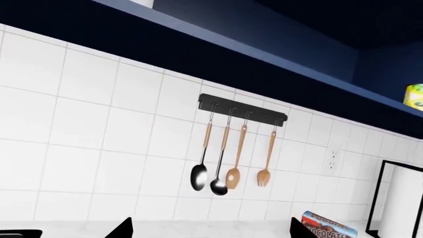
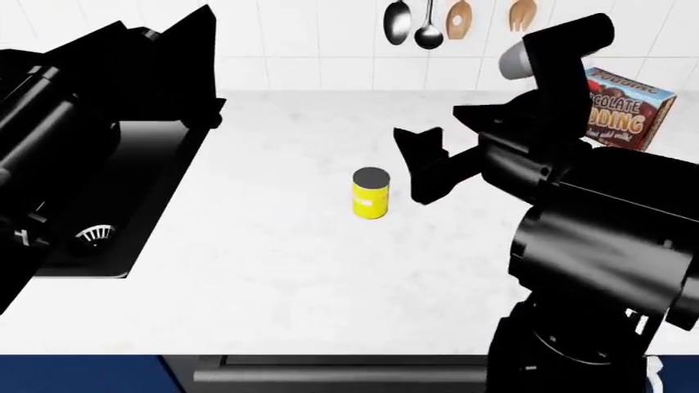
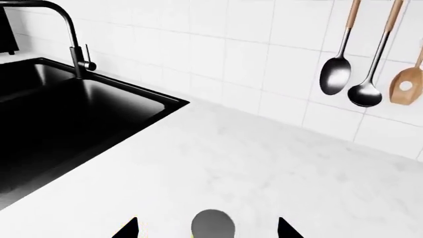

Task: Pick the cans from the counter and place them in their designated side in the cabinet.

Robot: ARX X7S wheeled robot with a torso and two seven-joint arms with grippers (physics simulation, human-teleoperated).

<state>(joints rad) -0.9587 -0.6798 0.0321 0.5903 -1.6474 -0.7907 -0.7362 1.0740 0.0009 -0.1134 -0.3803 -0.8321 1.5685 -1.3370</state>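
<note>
One can (image 2: 371, 193) stands on the counter (image 2: 284, 246) beside my right gripper's (image 2: 421, 168) spread fingers; my left gripper (image 1: 210, 229) is spread too.

brown box (image 2: 623, 108), "PUDDING", partly hidden "...OLATE"

1 can (image 2: 371, 193) on counter (image 2: 284, 246), right of sink (image 2: 120, 213)

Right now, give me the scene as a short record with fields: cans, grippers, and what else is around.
can on counter: short yellow can, upright on the counter, untouched
can on shelf: one on the dark shelf
right gripper: open beside the counter can, lid between its fingertips in the wrist view
left gripper: raised, open, empty
sink: at the left
pudding box: back right
utensils: hanging on the wall
</note>
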